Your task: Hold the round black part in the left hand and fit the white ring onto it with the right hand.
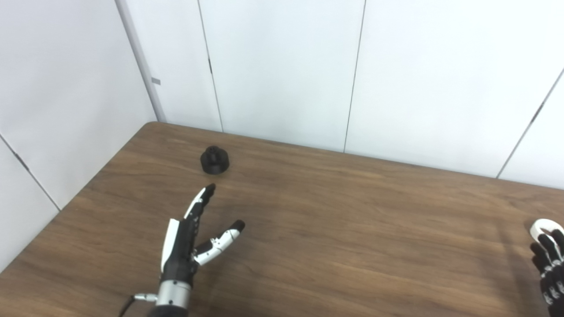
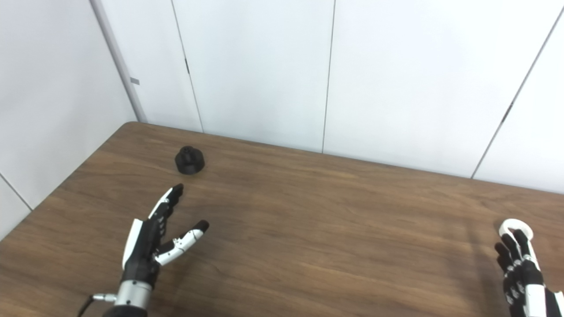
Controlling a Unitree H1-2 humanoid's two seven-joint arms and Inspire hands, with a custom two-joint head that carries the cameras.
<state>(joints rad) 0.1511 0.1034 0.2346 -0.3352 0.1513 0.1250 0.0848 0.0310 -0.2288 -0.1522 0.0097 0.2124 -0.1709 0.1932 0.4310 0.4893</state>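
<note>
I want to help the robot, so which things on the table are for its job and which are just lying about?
For the job:
- round black part, standing alone on the table
- white ring, at the right hand's fingertips
- left hand, open
- right hand, reaching at the ring

Just lying about:
- nothing else; only the brown table and white wall panels

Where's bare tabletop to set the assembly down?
The wide middle of the table, between the left robot hand and right robot hand, is bare. Occupied spots: far left by the round black part, right edge by the white ring.
</note>
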